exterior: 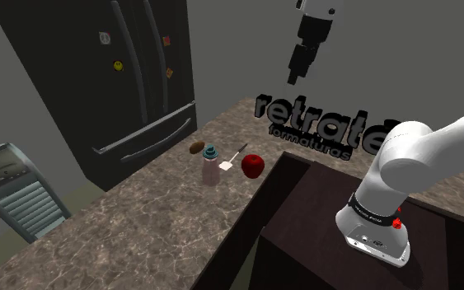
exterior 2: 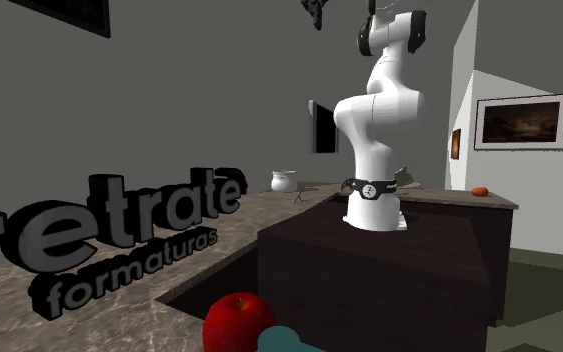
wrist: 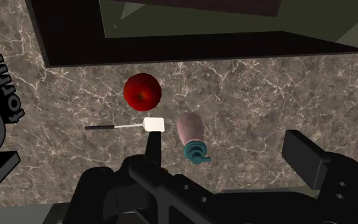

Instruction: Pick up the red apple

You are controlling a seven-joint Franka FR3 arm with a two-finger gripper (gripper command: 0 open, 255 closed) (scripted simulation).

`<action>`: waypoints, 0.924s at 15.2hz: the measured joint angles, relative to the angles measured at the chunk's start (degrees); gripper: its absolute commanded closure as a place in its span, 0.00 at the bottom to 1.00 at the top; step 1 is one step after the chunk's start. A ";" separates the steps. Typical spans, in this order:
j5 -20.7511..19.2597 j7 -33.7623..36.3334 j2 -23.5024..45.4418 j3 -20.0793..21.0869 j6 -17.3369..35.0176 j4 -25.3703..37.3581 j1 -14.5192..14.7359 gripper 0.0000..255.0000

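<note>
A red apple point(exterior: 252, 166) point(exterior 2: 239, 322) point(wrist: 142, 92) rests on the brown marble counter point(exterior: 139, 231), close to the dark stand's corner. My black gripper point(exterior: 297, 72) point(wrist: 231, 156) hangs high above the counter, well above the apple and apart from it. In the wrist view its fingers point(wrist: 151, 149) stand apart with nothing between them, so it is open. Seen along the gripper, the apple lies a little ahead of the left finger.
Beside the apple lie a white-headed utensil with a dark handle point(exterior: 232, 160) point(wrist: 153, 124), a pinkish bottle with a teal cap point(exterior: 211, 167) point(wrist: 190, 130) and a brown lump point(exterior: 197, 148). Black "retrate" lettering point(exterior: 321, 123) stands behind. A dark fridge point(exterior: 114, 74) rises past the counter's far end.
</note>
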 measured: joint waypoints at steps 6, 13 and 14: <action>-1.05 -2.77 0.72 -1.32 8.05 -6.71 -0.08 0.00; -2.76 -7.55 6.28 -3.88 24.30 -16.06 -0.33 0.00; -3.02 -8.32 7.21 -4.34 26.61 -17.22 -0.42 0.00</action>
